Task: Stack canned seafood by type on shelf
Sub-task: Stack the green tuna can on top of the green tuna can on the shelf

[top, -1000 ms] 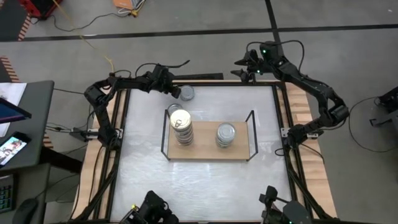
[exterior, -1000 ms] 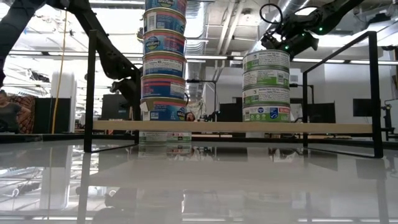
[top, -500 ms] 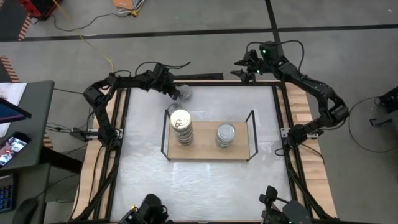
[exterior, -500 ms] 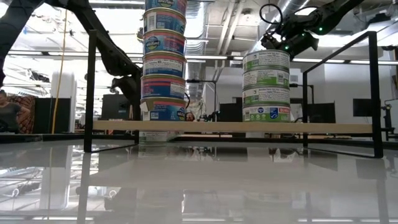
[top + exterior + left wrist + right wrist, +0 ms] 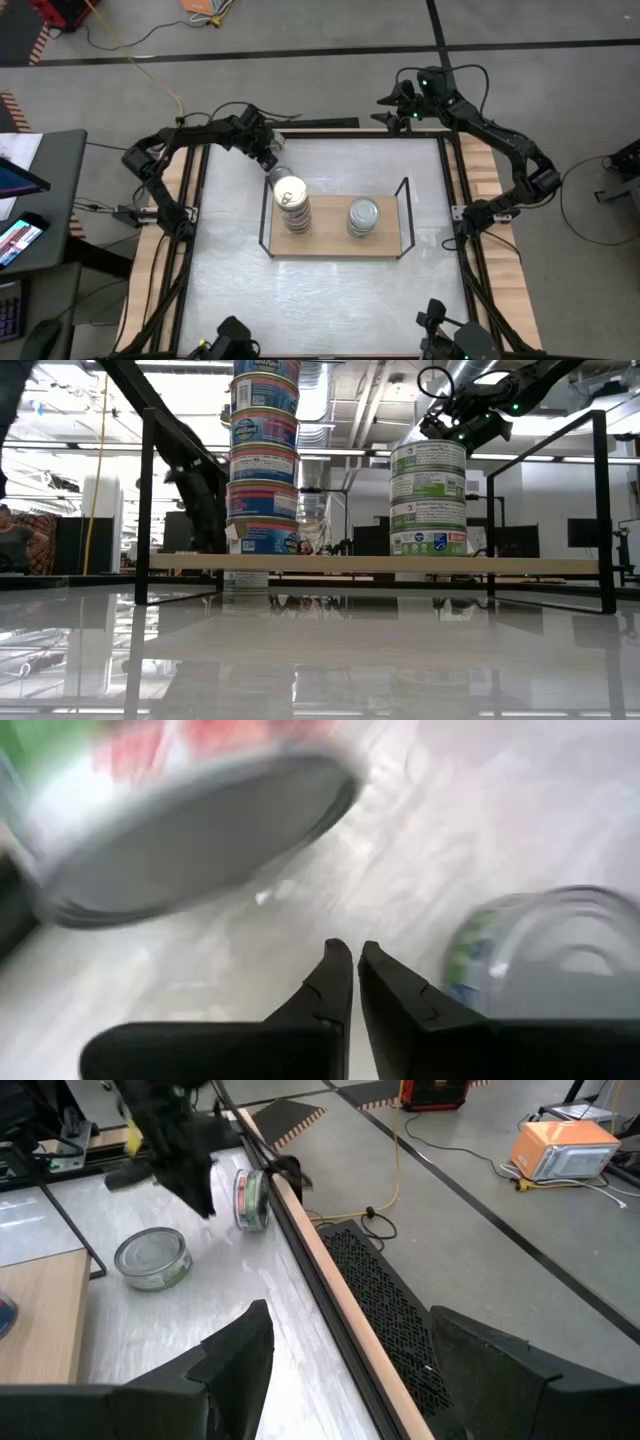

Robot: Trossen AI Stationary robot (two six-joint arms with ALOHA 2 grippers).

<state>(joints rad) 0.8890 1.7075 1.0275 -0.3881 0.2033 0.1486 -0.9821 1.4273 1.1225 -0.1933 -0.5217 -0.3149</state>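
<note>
The left gripper (image 5: pixel 354 982) is hovering with its fingers pressed together on nothing, above the table (image 5: pixel 330 290) just behind the shelf's (image 5: pixel 335 243) far left corner. Close by it, one tin (image 5: pixel 248 1200) is tipped up on its edge near the table's far rim, and another tin (image 5: pixel 153 1258) is lying flat just outside the shelf's black wire end. On the wooden shelf, a tall stack of blue-labelled tins (image 5: pixel 264 460) with a gold lid on top is standing toward the left end, and a shorter stack of green-labelled tins (image 5: pixel 428 500) with a silver lid is standing to its right, apart. The right gripper (image 5: pixel 392 108) is waiting, spread wide and empty, over the table's far right corner.
</note>
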